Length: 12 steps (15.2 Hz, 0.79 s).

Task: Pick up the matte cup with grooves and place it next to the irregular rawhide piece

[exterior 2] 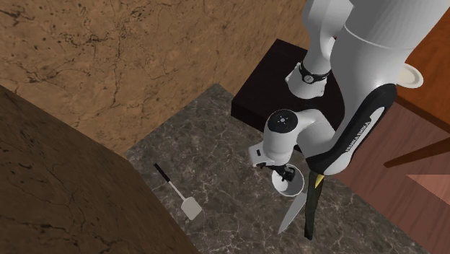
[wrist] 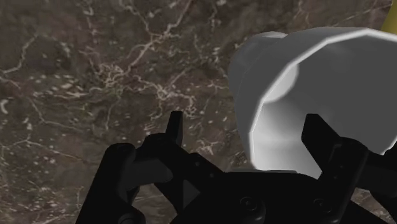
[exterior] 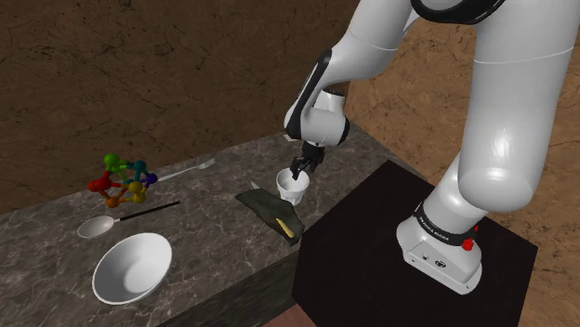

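Near the desk [exterior: 209,218] edge closest to the stand, the white faceted cup [exterior: 292,189] stands upright with the gripper [exterior: 298,171] lowered over its rim. The fingers [wrist: 173,130] are spread, one over the mouth and the other outside and apart from the wall, apparently to pinch the rim for a lift, and nothing is clasped yet. Just beside it lies the dark, irregular flat piece [exterior: 268,210] with a yellow-handled knife under it, so the carry looks short, while the bowl [exterior: 132,268], spoon [exterior: 97,227], fork [exterior: 193,169] and coloured ball-and-rod toy [exterior: 123,180] sit well apart and block nothing.
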Each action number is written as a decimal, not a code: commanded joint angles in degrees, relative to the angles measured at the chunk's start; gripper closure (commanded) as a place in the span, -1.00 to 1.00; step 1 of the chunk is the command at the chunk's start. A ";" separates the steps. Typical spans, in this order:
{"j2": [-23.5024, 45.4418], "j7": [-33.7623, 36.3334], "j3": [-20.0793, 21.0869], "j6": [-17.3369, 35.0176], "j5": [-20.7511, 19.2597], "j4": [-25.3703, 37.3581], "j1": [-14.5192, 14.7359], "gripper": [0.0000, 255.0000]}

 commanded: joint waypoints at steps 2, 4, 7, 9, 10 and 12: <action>-5.07 4.56 -3.78 -2.79 -5.24 -2.51 2.39 -1.00; -9.58 8.89 -7.07 -5.27 -10.58 -4.46 4.22 -1.00; -9.58 8.90 -7.03 -5.26 -10.59 -4.46 4.18 -1.00; -9.58 8.90 -7.03 -5.26 -10.60 -4.46 4.18 -1.00; -9.58 8.90 -7.03 -5.26 -10.60 -4.46 4.18 -1.00; -9.58 8.90 -7.03 -5.26 -10.60 -4.46 4.18 -1.00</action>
